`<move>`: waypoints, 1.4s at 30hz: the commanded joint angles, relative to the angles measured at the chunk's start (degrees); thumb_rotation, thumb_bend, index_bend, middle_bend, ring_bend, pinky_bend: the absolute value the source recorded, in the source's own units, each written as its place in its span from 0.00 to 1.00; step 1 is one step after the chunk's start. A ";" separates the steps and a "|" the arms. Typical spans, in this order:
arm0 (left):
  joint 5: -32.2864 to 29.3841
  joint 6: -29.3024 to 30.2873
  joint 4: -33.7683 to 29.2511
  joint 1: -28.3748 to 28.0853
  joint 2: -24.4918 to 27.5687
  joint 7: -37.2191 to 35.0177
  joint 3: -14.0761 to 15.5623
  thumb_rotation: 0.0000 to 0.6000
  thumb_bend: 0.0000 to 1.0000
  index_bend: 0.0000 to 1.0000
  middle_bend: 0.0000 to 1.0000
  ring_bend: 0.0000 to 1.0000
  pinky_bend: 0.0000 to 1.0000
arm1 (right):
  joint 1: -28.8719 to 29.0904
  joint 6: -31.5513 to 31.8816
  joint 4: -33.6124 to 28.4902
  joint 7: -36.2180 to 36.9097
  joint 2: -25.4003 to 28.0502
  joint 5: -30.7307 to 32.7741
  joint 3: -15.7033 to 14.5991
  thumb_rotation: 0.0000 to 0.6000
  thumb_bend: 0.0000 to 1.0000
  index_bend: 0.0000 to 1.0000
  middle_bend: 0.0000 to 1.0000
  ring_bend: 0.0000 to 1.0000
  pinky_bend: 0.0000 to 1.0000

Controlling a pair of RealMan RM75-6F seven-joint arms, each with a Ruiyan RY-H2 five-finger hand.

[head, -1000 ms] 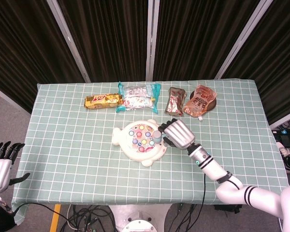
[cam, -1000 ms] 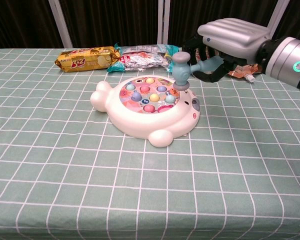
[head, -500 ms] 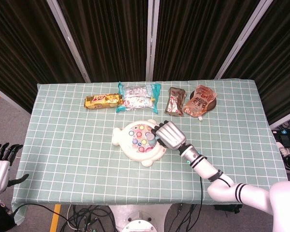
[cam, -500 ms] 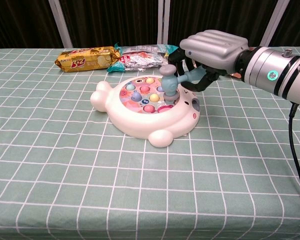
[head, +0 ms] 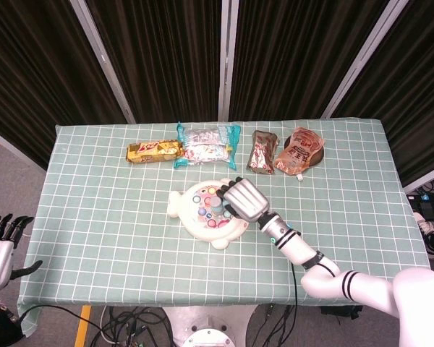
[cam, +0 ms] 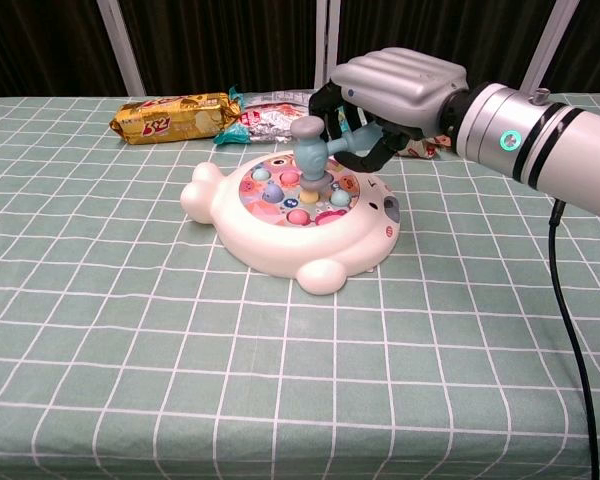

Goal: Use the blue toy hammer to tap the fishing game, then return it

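Observation:
The white fish-shaped fishing game (head: pixel 195 215) (cam: pixel 280 238) sits mid-table with coloured pegs on its round face. My right hand (head: pixel 246 200) (cam: pixel 395 92) grips the blue toy hammer (cam: pixel 313 152) by its handle. The hammer head points down over the middle of the game's face, touching or just above the pegs. In the head view the hand hides most of the hammer. My left hand (head: pixel 0 242) hangs off the table's left edge, low and open, with nothing in it.
Along the far side lie a yellow snack pack (head: pixel 155 150) (cam: pixel 170 115), a teal-edged candy bag (head: pixel 207 144) (cam: pixel 275 112), a brown wrapper (head: pixel 262 152) and an orange pouch (head: pixel 301 150). The green checked cloth (head: pixel 116 238) covers the table.
My right hand has carried the hammer leftward, from the game's right rim to over the middle of its face, with the head lower. The left hand stays put.

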 commanded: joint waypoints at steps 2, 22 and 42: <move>0.04 0.01 0.23 0.05 -0.15 -0.26 0.05 1.00 0.00 0.14 0.14 0.05 0.03 | 0.77 -1.02 1.61 -1.04 -1.39 0.31 -0.61 1.00 0.51 0.72 0.62 0.54 0.65; 0.22 0.94 0.70 0.61 -0.28 -0.89 -0.08 1.00 0.00 0.14 0.14 0.05 0.03 | 3.60 -1.59 0.58 -1.71 -2.46 2.67 1.93 1.00 0.51 0.72 0.62 0.54 0.64; 0.75 1.53 0.65 0.87 -0.32 -0.95 -0.05 1.00 0.00 0.14 0.14 0.05 0.03 | 2.85 0.01 1.67 -2.79 -1.05 5.04 2.26 1.00 0.51 0.72 0.62 0.54 0.65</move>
